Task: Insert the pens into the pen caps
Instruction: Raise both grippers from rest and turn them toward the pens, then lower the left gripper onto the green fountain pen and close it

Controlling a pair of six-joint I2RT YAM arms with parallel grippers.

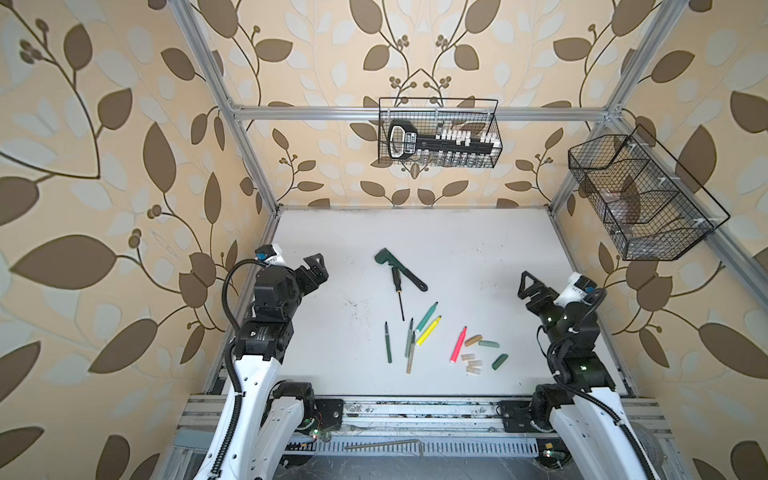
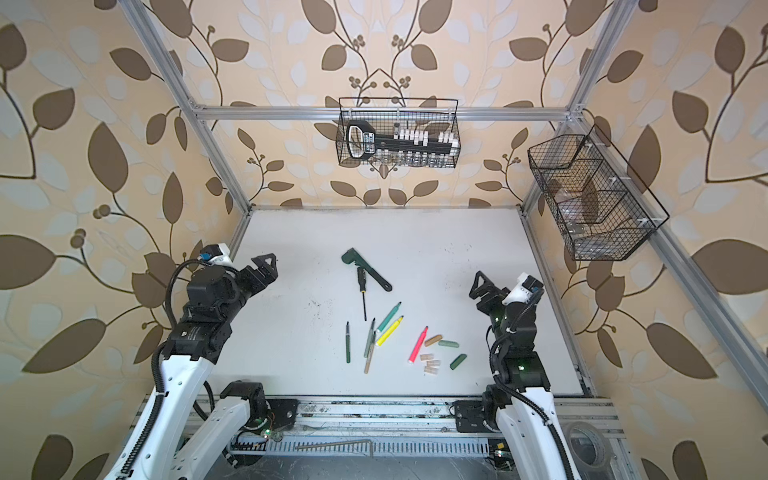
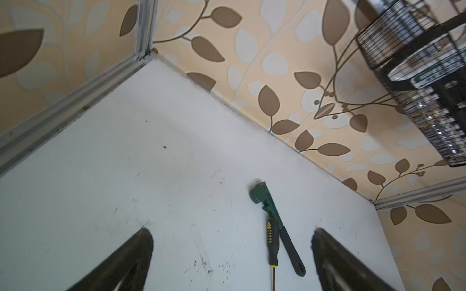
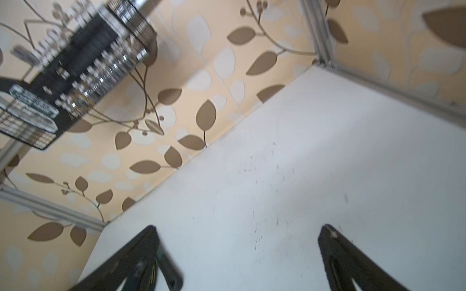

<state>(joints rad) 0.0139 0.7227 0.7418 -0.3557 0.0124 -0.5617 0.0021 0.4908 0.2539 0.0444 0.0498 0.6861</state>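
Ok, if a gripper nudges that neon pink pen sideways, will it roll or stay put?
The neon pink pen looks slim and round, lying flat on the white table, so a sideways nudge would probably roll it. It seems straight and rigid, so it likely won't flex when pinched. The gold-brown cap close beside it might get knocked.

Both top views look steeply down from high above the near edge onto the whole white table (image 1: pixel 457 249), sharing nearly everything. The wrist views sit low, close behind the left claw (image 3: pixel 232 234) and the right claw (image 4: pixel 238 230), facing the far leaf-patterned beige wall (image 3: pixel 277 63).
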